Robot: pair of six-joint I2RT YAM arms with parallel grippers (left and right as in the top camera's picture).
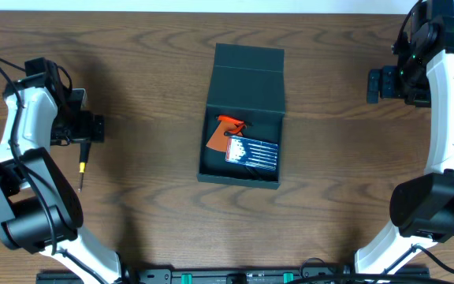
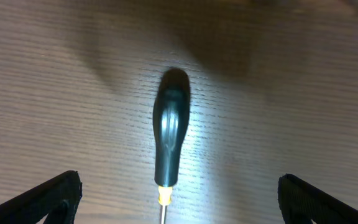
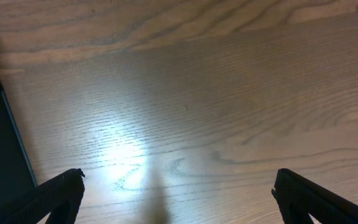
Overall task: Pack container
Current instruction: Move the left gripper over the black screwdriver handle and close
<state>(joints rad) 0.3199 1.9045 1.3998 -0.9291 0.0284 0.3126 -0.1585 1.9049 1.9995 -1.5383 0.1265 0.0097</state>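
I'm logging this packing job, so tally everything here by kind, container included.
Container: 1
Screwdriver, outside the container: 1
Orange tool, inside it: 1
Blue-and-white pack, inside it: 1
Total: 4

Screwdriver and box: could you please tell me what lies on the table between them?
Nothing: in the overhead view the table is bare wood between the screwdriver and the box.
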